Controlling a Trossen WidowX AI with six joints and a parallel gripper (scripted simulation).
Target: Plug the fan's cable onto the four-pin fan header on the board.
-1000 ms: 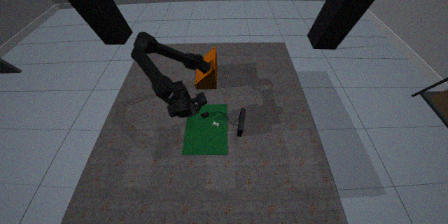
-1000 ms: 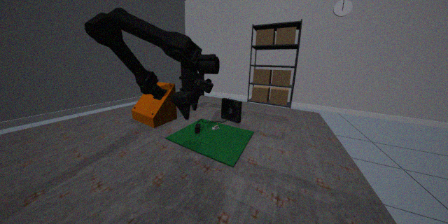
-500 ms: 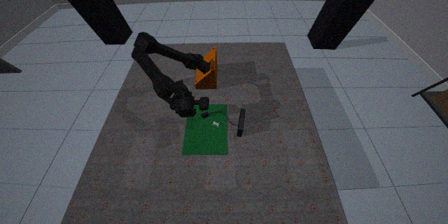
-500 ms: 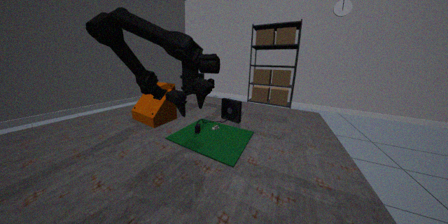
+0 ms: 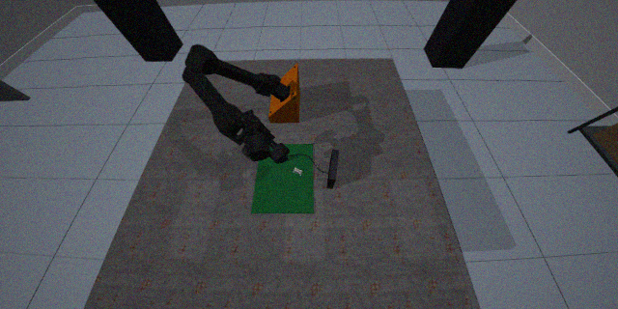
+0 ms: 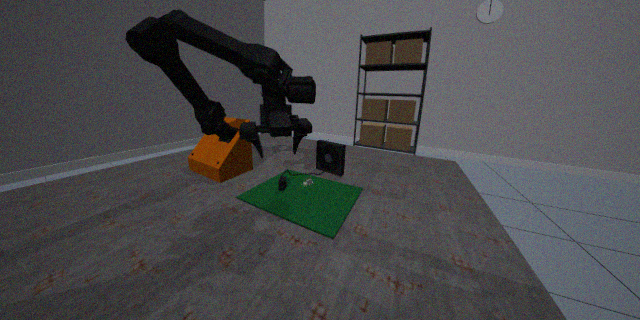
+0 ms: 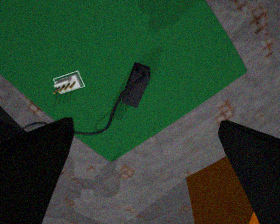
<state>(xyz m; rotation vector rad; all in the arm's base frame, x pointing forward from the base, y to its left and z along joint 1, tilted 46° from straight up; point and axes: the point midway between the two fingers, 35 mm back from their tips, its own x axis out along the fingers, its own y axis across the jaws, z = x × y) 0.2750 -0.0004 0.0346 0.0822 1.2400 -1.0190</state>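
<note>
The green board (image 5: pixel 282 195) (image 6: pixel 320 215) (image 7: pixel 191 60) lies flat. The white four-pin header (image 5: pixel 297 171) (image 6: pixel 304 183) (image 7: pixel 69 83) stands on it with its pins bare. The black plug (image 6: pixel 282 183) (image 7: pixel 137 85) lies on the board beside the header, apart from it; the arm hides it in the top view. Its thin cable (image 5: pixel 309 157) (image 7: pixel 110 122) runs to the black fan (image 5: pixel 333 169) (image 6: pixel 330 157), upright beside the board. My gripper (image 6: pixel 278 155) (image 7: pixel 148 127) is wide open and empty, above the board's edge. The plug shows ahead of the fingertips in the wrist view.
The arm's orange base (image 5: pixel 286 106) (image 6: pixel 220 157) (image 7: pixel 211 190) stands behind the board. The fan stands close beside the board's edge, with the cable crossing that edge. A shelf with boxes (image 6: pixel 392 92) stands far back against the wall.
</note>
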